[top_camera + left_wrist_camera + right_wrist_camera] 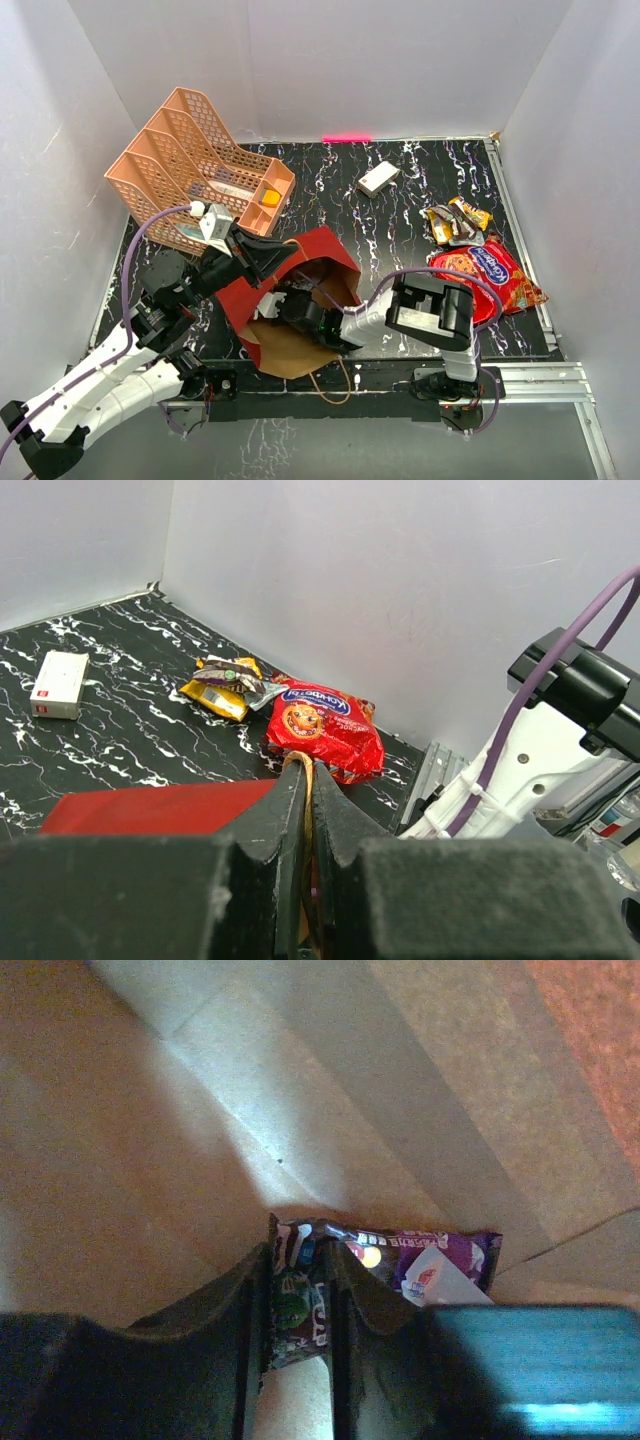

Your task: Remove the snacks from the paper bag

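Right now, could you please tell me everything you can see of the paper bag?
The paper bag lies on its side on the black marbled table, near the arms' bases, mouth gaping toward the near right. Dark red outside, creased brown kraft inside. A thin cord handle loops out in front. The left hand pinches its upper cord handle, holding it open; the right hand reaches inside, closed on a dark wrapper.

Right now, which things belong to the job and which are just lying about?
Job: bag, held by left gripper; purple wrapper inside it, pinched by right gripper; red packet and small wrappers, already out.
Lying about: white box, tray.
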